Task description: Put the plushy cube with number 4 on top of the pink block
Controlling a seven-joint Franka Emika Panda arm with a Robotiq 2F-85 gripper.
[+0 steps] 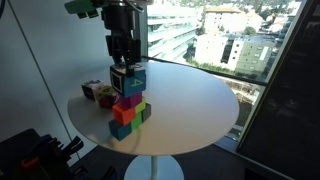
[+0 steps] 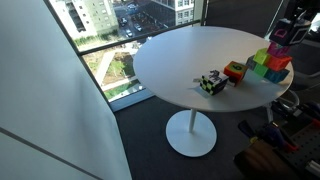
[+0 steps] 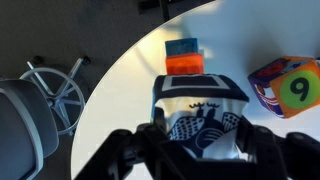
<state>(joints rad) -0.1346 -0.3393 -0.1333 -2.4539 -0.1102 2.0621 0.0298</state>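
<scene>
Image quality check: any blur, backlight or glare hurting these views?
Wrist view: fingers near-lens, dark and blurred; plushy cube soft too. In an exterior view, the bright window backlights the gripper, leaving it dark. In an exterior view, the block stack is small, low-detail.

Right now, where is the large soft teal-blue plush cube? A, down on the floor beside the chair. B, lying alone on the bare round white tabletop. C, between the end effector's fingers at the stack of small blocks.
C: the end effector is releasing the large soft teal-blue plush cube directly on top of the small magenta-pink hard block in the stack.
</scene>
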